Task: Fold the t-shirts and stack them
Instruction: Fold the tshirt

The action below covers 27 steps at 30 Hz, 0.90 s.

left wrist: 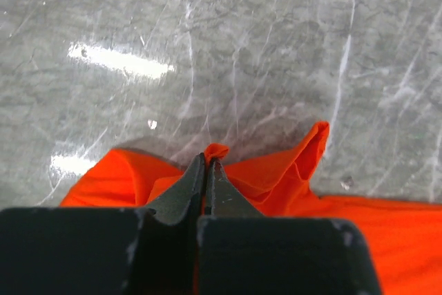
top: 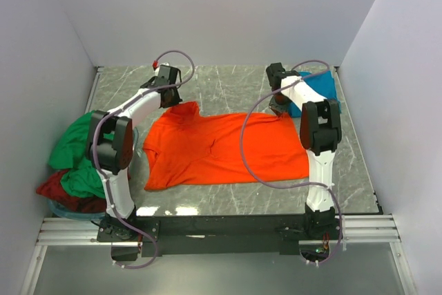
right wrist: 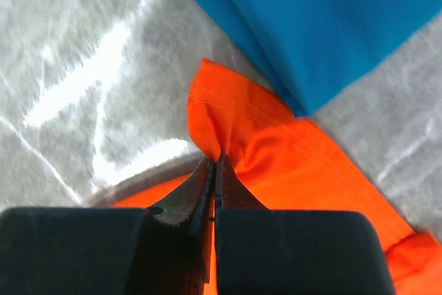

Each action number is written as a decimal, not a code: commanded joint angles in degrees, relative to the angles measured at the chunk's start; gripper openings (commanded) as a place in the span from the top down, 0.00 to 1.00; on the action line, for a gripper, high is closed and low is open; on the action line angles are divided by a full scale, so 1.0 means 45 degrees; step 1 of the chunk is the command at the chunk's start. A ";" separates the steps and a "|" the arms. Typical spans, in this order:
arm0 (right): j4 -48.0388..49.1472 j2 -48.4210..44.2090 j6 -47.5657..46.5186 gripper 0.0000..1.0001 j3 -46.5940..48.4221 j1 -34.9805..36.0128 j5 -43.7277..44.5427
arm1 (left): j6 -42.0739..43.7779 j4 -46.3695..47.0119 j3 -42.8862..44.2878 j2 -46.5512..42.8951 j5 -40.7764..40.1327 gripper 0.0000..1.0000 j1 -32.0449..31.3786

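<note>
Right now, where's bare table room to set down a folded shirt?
Free: the table strip between the orange shirt and the back wall, and a narrower one along the near rail. Crowded: the left edge, with the green shirt and red shirt piled, and the far right corner, under the teal shirt.

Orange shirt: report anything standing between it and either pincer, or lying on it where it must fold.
Nothing visible does. The left pincer and right pincer are each shut on the far edge of the orange shirt. The teal shirt lies just beside the right corner; the right arm's cable loops over the cloth.
</note>
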 commanded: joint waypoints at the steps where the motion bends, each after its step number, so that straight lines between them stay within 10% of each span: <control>1: 0.0838 -0.1666 -0.0028 1.00 -0.0853 0.0255 0.0670 | -0.0351 0.0966 -0.0909 -0.1183 0.0161 1.00 -0.0120; 27: 0.2383 -0.7505 0.0090 1.00 -0.7201 0.1446 0.1041 | -0.1894 0.1749 -0.7239 -0.7902 -0.0991 1.00 -0.1194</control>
